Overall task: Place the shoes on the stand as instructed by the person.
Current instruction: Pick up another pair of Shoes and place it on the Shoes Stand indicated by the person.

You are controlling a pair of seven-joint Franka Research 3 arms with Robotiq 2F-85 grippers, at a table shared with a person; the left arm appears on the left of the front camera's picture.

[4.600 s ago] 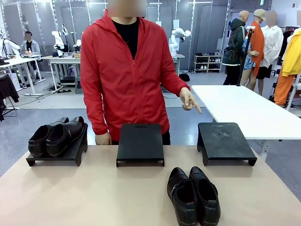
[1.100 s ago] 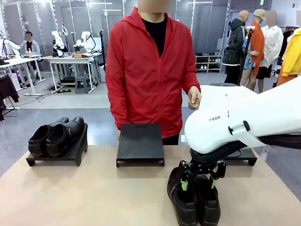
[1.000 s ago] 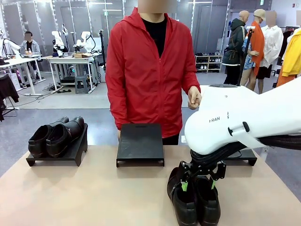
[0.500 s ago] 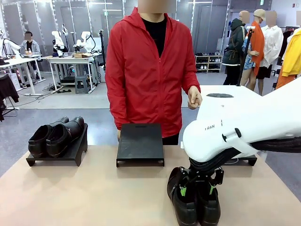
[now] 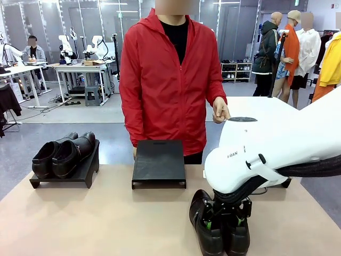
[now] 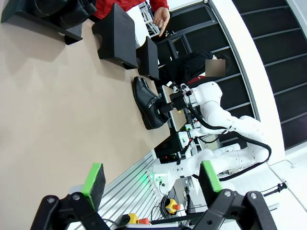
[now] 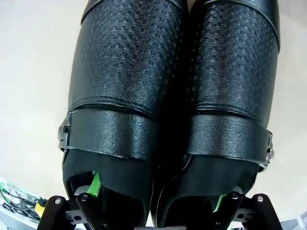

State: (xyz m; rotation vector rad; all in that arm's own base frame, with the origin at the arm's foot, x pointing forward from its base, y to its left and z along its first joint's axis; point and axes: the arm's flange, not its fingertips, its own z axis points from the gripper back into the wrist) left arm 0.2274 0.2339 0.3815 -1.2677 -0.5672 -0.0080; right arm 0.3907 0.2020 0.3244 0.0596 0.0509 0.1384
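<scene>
**Reader:** Front view: what is labelled?

**Arm:** My right arm [image 5: 266,154], white, comes in from the right; my right pincer [image 5: 224,221] is low over the near pair [image 5: 209,241] of black shoes, which lies on the surface [image 5: 106,224] in front of the gap between the middle and right stands, toes toward me; the jaws are apart, clamped on nothing. The second pair [image 5: 61,152] sits on the left stand [image 5: 85,172]; the person [image 5: 170,80] in red stands behind the middle stand, one hand [image 5: 219,111] raised beside the jacket.

**Reader:** What does the right wrist view add?

**Arm:** The placing of the fingers, which my arm hides from the front; one green pad [image 7: 94,184] sits in the opening of one shoe, the other in its neighbour's; the two shoes touch side by side; whether the pads press the leather I cannot tell.

**Reader:** And the left wrist view?

**Arm:** My left pincer [image 6: 151,182], jaws wide apart and holding nothing, well apart from the shoes; also the right stand [image 6: 147,57], just beside the middle one, which my arm largely covers in the front view.
</scene>
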